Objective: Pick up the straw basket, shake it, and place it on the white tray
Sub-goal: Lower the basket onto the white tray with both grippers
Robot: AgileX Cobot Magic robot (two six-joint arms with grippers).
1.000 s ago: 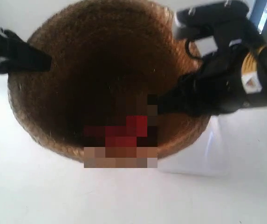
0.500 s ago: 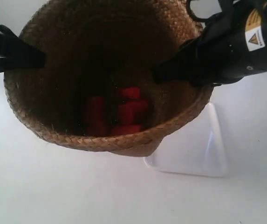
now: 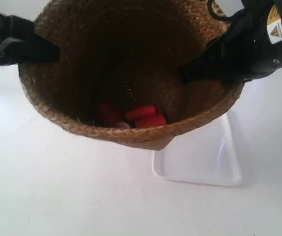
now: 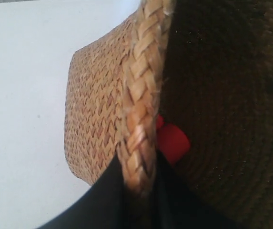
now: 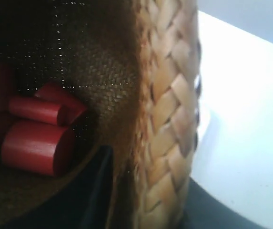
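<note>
Since half a second earlier the basket had swung toward the tray and hung tilted above the worktop, both my jaws pinched shut on its rim, so a hard shake could slip the straw or toss out the red cylinders.

The white table carries the white tray, apparently flat, below the gripper at the exterior view's right.

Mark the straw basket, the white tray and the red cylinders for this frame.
straw basket [image 3: 145,137]: exterior view, on the near braided rim.
white tray [image 3: 200,160]: exterior view, on its bare floor.
red cylinders [image 3: 150,120]: exterior view, on the side of one lying inside the basket.
</note>
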